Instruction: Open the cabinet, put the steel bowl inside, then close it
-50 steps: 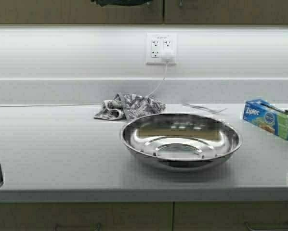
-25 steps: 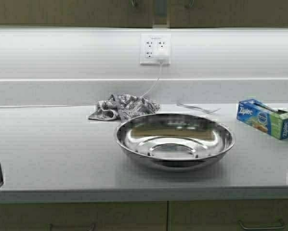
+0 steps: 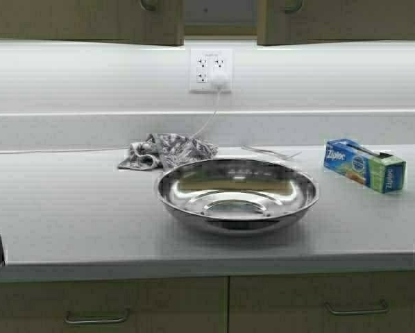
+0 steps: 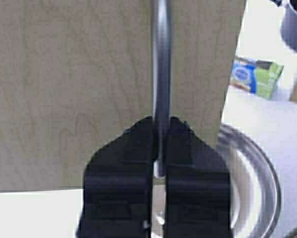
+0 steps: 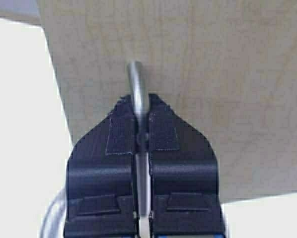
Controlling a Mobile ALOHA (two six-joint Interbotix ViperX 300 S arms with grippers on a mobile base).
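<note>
Both jaws pinch door handles of the cabinet: left gripper, right gripper, doors ajar.

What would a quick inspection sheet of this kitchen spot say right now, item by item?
Surface: pale grey countertop.
Job's things: tan wood wall cabinet, its two doors parted, showing a gap; wide shiny steel bowl on the counter.
Clutter: crumpled grey patterned cloth; blue and green bag box; clear plastic scrap.
Grippers: left gripper shut on the left door handle; right gripper shut on the right door handle.
Cables: white cord plugged into the wall outlet.
Surroundings: tan base cabinets below.
</note>
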